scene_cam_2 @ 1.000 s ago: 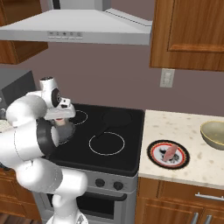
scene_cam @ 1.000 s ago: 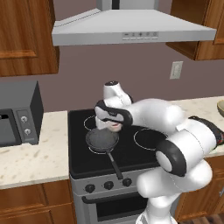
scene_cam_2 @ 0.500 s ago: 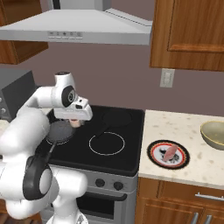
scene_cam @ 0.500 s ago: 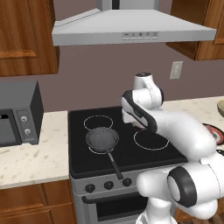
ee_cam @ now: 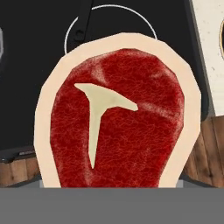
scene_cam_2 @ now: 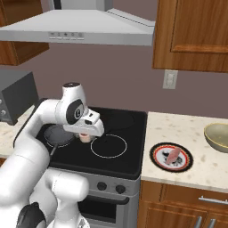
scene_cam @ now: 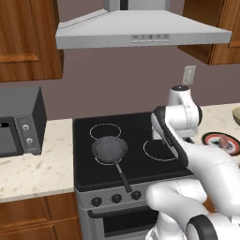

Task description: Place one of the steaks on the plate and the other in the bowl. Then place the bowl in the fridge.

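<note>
Gripper grips steak (T-bone); another on plate.

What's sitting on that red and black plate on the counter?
One raw steak lies on the plate, covering part of its white centre, with nothing else on it. The other steak is in the robot's claw, above the stove.

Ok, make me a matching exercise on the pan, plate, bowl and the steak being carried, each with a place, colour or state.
Things:
1. pan
2. plate
3. bowl
4. steak

Descriptions:
a. tan, empty
b. held in the air
c. on the stove
d. black rim, red ring

Pairs: 1-c, 2-d, 3-a, 4-b
</note>
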Tool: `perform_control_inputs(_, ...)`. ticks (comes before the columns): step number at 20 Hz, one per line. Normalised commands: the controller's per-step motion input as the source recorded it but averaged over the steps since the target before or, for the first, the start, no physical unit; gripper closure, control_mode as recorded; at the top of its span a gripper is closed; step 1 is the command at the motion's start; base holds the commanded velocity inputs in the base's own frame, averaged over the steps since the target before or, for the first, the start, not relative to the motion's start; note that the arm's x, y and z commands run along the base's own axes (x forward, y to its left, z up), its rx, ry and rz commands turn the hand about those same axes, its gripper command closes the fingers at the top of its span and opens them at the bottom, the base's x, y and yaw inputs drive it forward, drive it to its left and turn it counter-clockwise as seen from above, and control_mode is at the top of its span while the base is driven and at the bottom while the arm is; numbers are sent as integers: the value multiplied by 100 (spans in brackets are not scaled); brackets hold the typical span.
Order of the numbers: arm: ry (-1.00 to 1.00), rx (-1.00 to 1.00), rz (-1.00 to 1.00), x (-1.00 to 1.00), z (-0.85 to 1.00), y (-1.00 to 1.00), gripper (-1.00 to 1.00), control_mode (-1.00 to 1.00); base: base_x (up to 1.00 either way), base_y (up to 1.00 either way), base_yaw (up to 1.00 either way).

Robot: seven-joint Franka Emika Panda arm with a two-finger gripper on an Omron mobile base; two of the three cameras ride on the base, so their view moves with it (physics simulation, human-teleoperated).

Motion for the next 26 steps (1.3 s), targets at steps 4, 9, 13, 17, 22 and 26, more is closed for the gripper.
perform_control_inputs(4,1,0,-1,0,2,-10,100,-100,0,0,0)
perform_control_inputs(9,0,0,0,0,0,0,100,-100,0,0,0)
perform_control_inputs(13,0,0,-1,0,0,0,100,-100,0,0,0)
perform_control_inputs(17,0,0,-1,0,-1,-4,100,100,5,-52,-1)
perform_control_inputs(22,0,0,0,0,0,0,100,100,0,-97,0)
perform_control_inputs(26,0,0,0,0,0,0,100,100,0,-94,0)
